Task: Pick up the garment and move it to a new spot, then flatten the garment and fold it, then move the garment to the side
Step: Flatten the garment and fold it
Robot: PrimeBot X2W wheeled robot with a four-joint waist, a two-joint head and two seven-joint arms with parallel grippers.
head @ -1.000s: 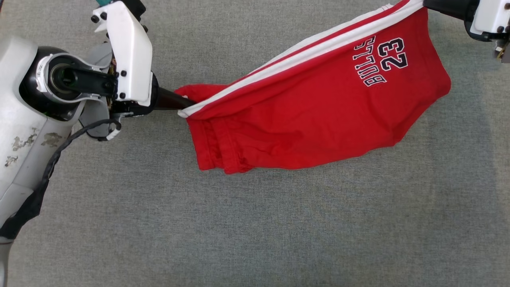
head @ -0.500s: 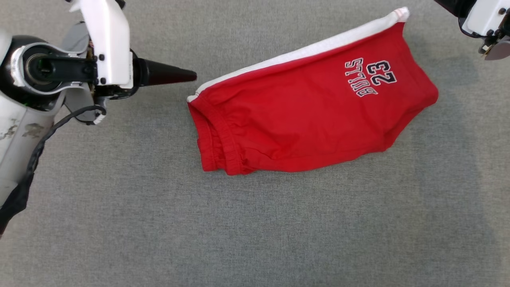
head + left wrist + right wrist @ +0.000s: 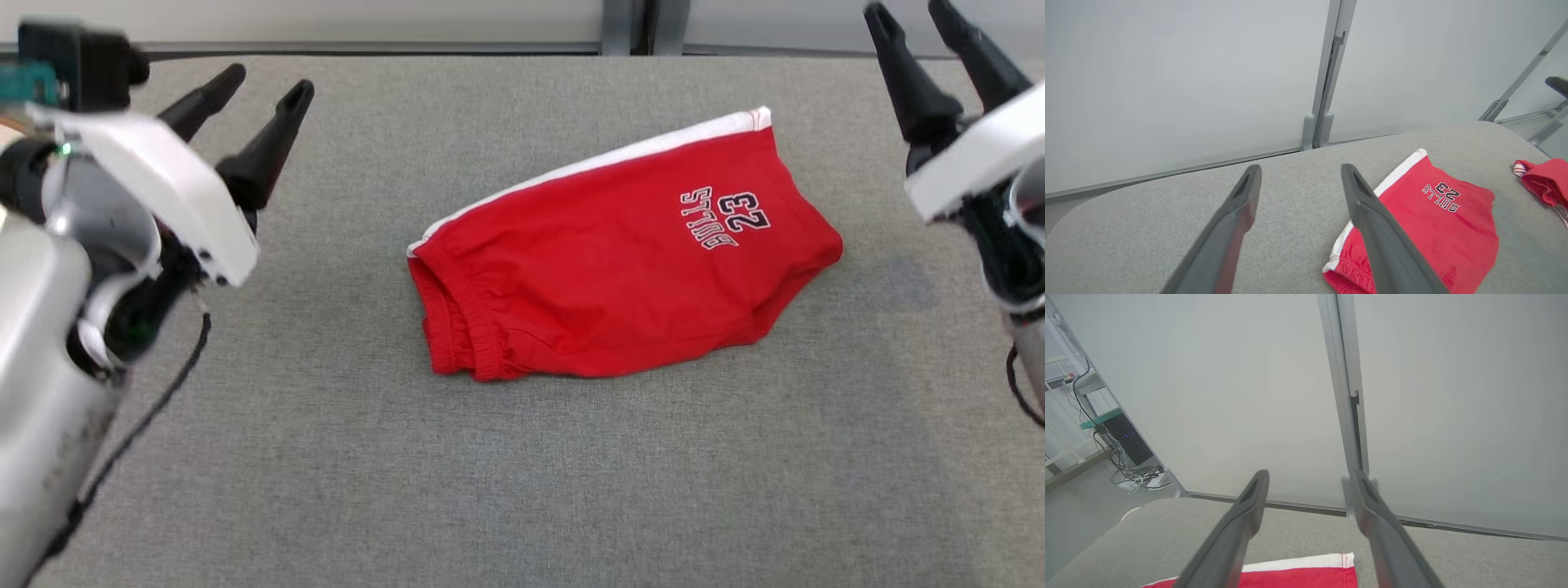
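The garment (image 3: 620, 269), red shorts with a white side stripe and a "BULLS 23" print, lies folded on the grey table (image 3: 522, 474), waistband toward the left. In the left wrist view the garment (image 3: 1425, 228) sits lower right of my fingers. Its white stripe (image 3: 1298, 564) shows at the bottom of the right wrist view. My left gripper (image 3: 267, 82) is open at the upper left, raised well clear of the shorts. My right gripper (image 3: 908, 10) is open at the upper right, also apart from them. Both hold nothing.
A pale wall panel with a grey upright post (image 3: 635, 24) runs along the table's far edge. Another red cloth (image 3: 1545, 183) lies near the table's right end in the left wrist view. Cables and a dark box (image 3: 1128, 445) stand on the floor beyond.
Both grippers let go of the garment and opened; it dropped flat onto the table. Both arms drew back and up, fingers now pointing away. The head camera also tilted up.
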